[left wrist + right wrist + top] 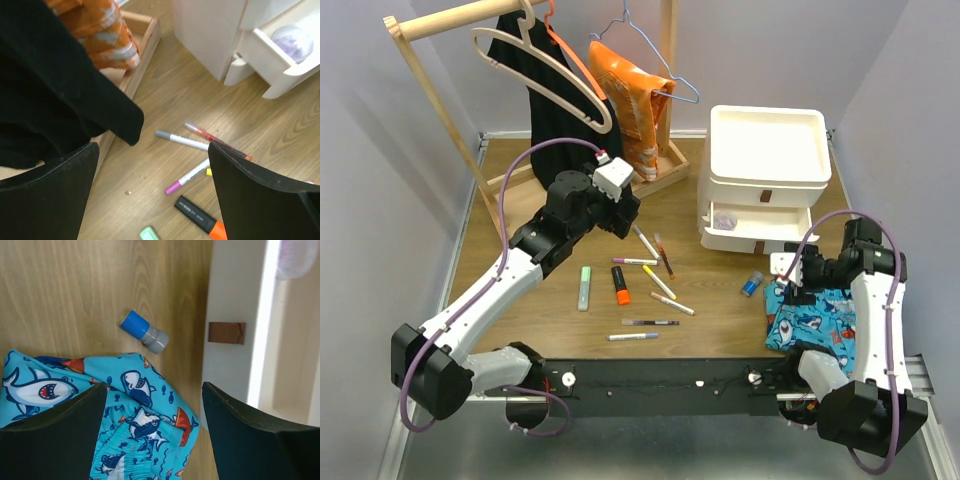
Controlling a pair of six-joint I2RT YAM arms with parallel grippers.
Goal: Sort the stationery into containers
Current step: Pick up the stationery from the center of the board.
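Observation:
Stationery lies loose on the wooden table: a grey-capped marker (645, 240) (182, 140), a red pen (664, 255) (215, 139), a purple-capped marker (633, 261) (187, 177), an orange highlighter (620, 285) (200, 217), a green highlighter (584, 287) and several more pens. A small blue-capped piece (751, 284) (144, 332) lies by the white drawer unit (765, 175), whose lower drawer (750, 220) (280, 60) stands pulled out. My left gripper (625, 218) (152, 200) hovers open above the pens. My right gripper (798, 285) (152, 435) is open over the shark-print cloth, holding nothing.
A blue shark-print cloth (810, 320) (135, 405) lies front right. At the back left stands a wooden clothes rack (430, 25) with black and orange garments (55, 75). A pale round thing (292, 37) sits in the open drawer. A brown pull tab (226, 332) shows beside my right fingers.

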